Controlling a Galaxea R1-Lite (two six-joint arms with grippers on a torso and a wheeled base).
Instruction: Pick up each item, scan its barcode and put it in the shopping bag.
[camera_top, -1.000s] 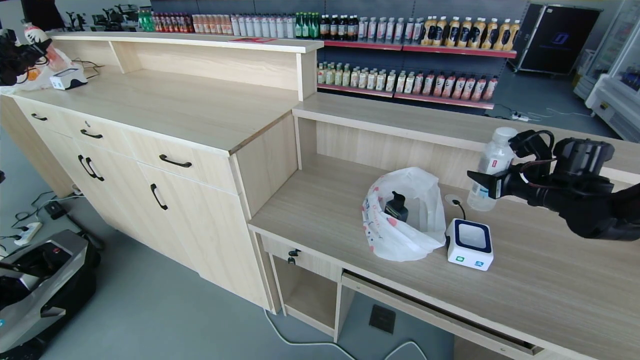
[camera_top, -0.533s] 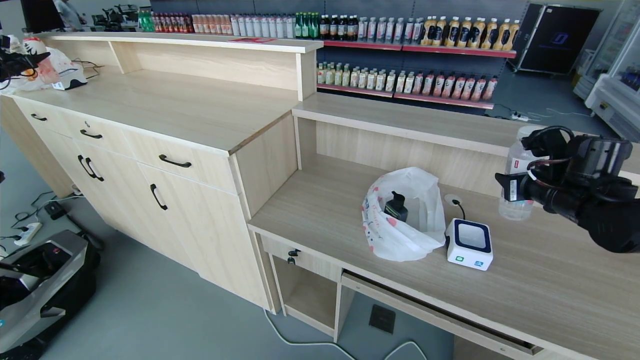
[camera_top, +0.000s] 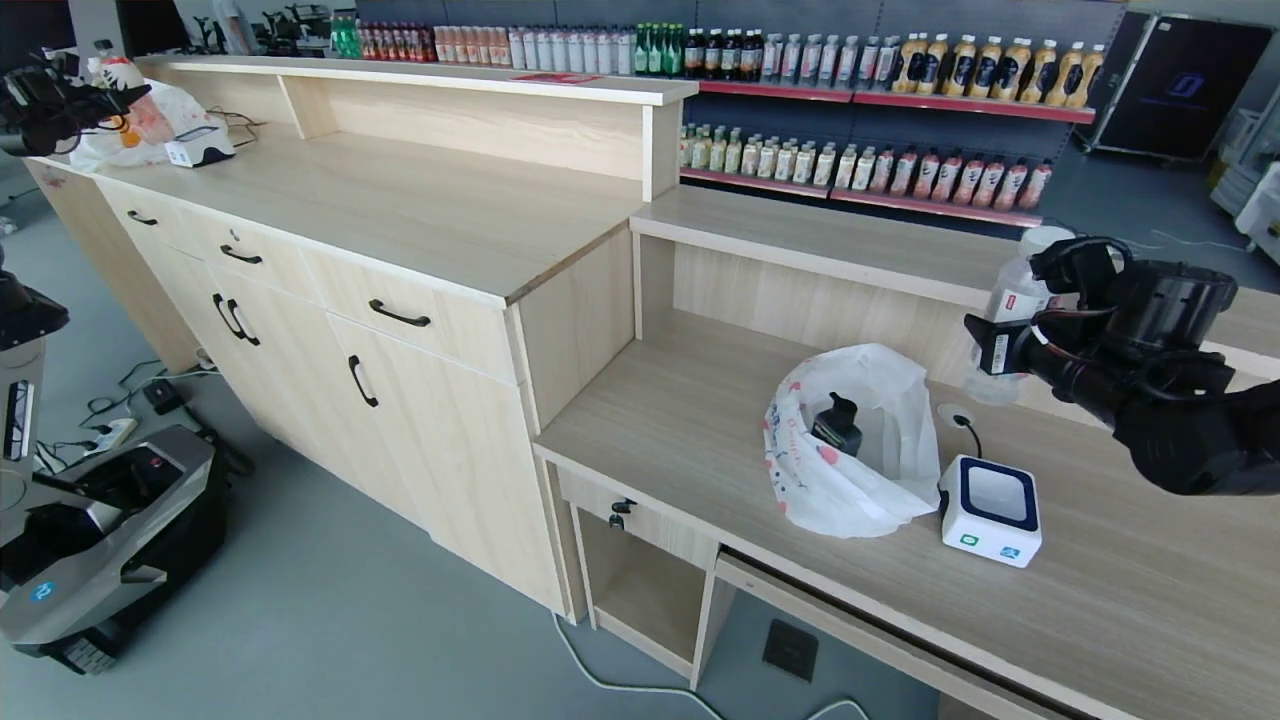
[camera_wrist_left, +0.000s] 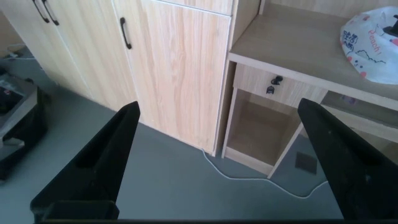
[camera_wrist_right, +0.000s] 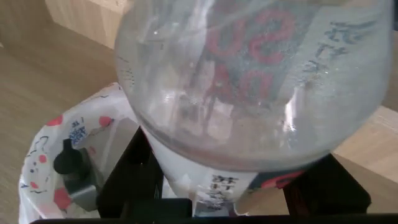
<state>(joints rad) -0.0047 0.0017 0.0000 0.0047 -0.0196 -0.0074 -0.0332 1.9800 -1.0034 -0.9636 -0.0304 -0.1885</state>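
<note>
The right hand (camera_top: 1003, 340) is closed around a clear water bottle (camera_top: 1015, 290) with a white cap, gripping it low on the body while it is upright. The bottle is held up in the air over the table (camera_top: 690, 400), its top overlapping the raised ledge in view. In the right wrist view the bottle (camera_wrist_right: 249, 93) sits very close to the lens, with the shopping bag (camera_wrist_right: 43, 155) below and beyond it. The white shopping bag (camera_top: 850, 450) lies open on the table, towards its front edge, with a dark item (camera_top: 838, 425) inside. Just beside the bag, on the side nearer the right arm, sits a white scanner (camera_top: 990, 512) with a dark-rimmed window facing up, its cable running to a port (camera_top: 955, 412) in the table. The bottle is apart from both, farther back. The left hand (camera_wrist_left: 214, 165) is spread wide, its dark fingers (camera_wrist_left: 93, 165) holding nothing, above the grey floor (camera_wrist_left: 161, 186) in front of the cabinet door (camera_wrist_left: 180, 68).
</note>
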